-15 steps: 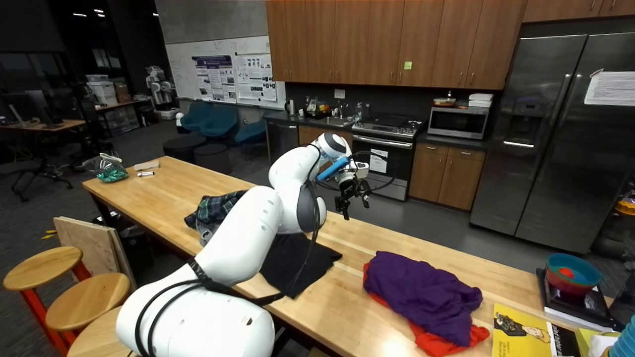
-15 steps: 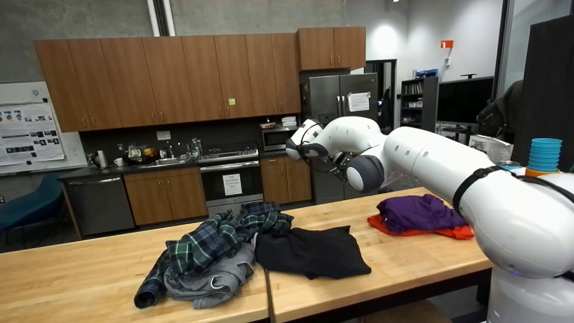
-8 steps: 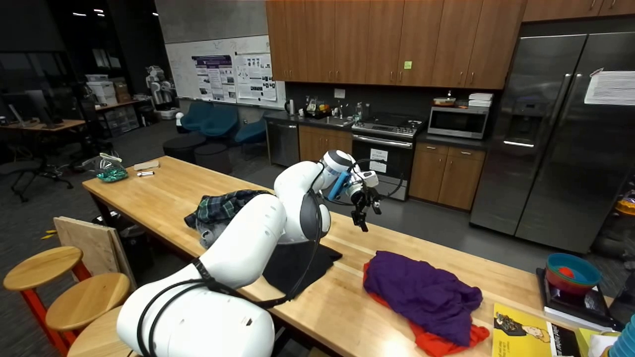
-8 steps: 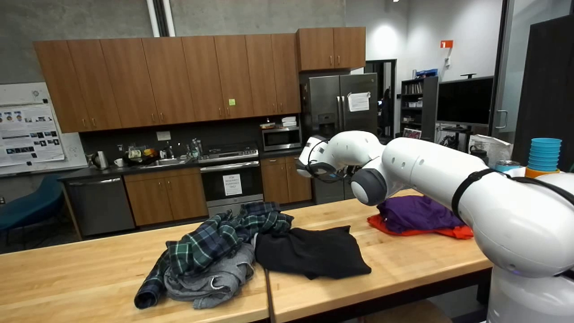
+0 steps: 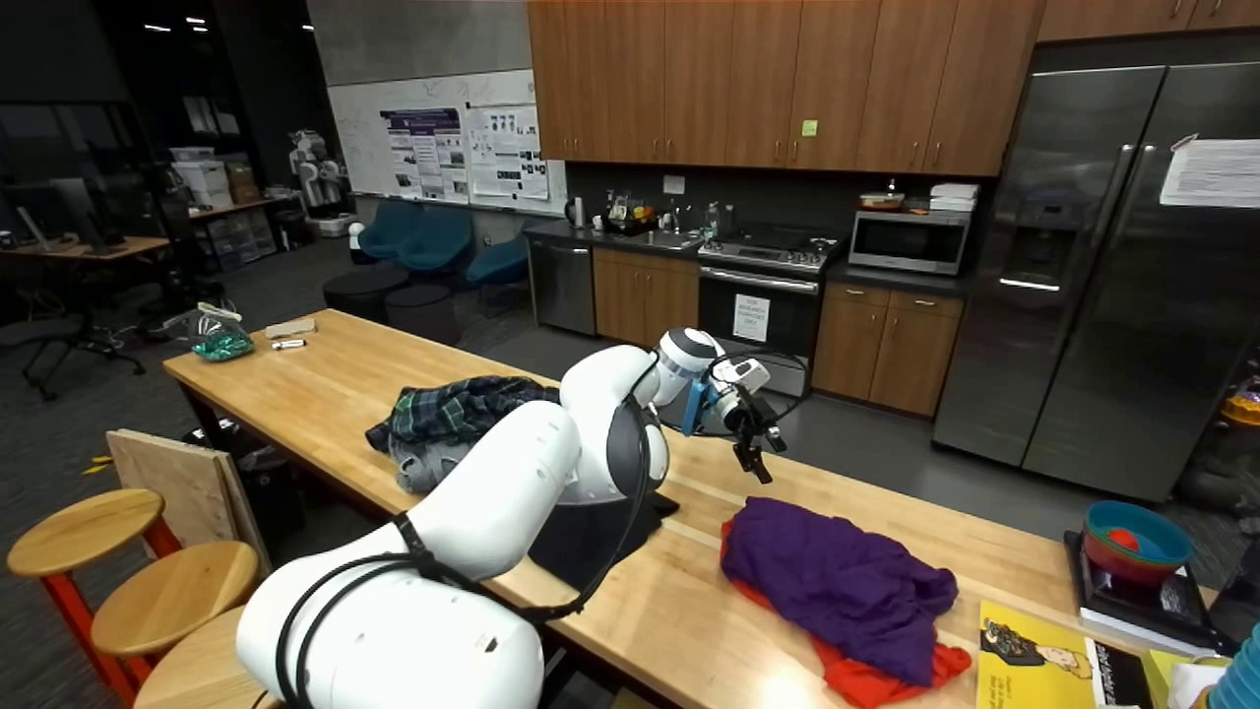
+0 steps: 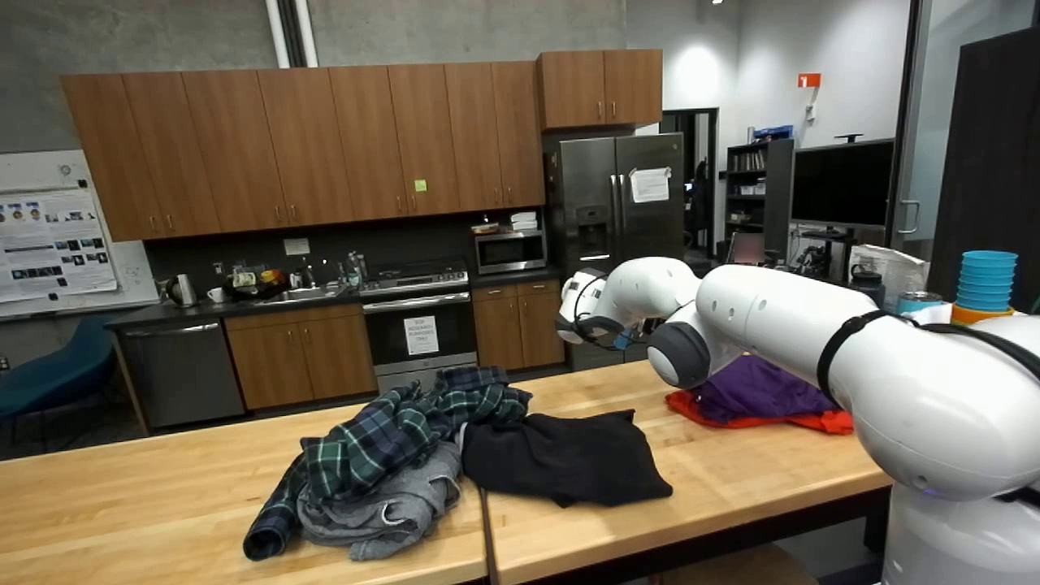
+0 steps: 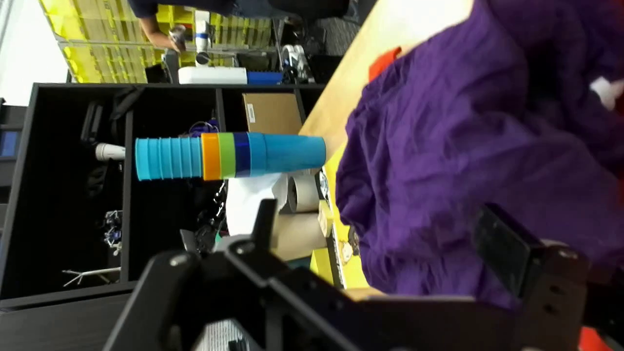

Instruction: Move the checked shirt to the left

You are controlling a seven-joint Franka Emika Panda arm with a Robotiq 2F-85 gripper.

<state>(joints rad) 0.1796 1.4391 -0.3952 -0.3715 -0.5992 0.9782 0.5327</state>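
Observation:
The dark green and navy checked shirt lies crumpled on the wooden table in both exterior views. It rests partly on a grey garment and touches the black cloth; in an exterior view one rolled end hangs down onto the tabletop. My gripper is open and empty, in the air above the table's far edge, away from the shirt and near the purple cloth. In the wrist view its fingers are spread wide with the purple cloth beyond them. The shirt is out of the wrist view.
A purple cloth lies on a red-orange cloth beside the gripper. A yellow book, stacked bowls and a tall cup stack stand at the table's end. The arm passes over the black cloth.
The arm and gripper have moved away from the checked shirt, toward the purple cloth, and lowered. The gripper stays open. The clothes have not moved.

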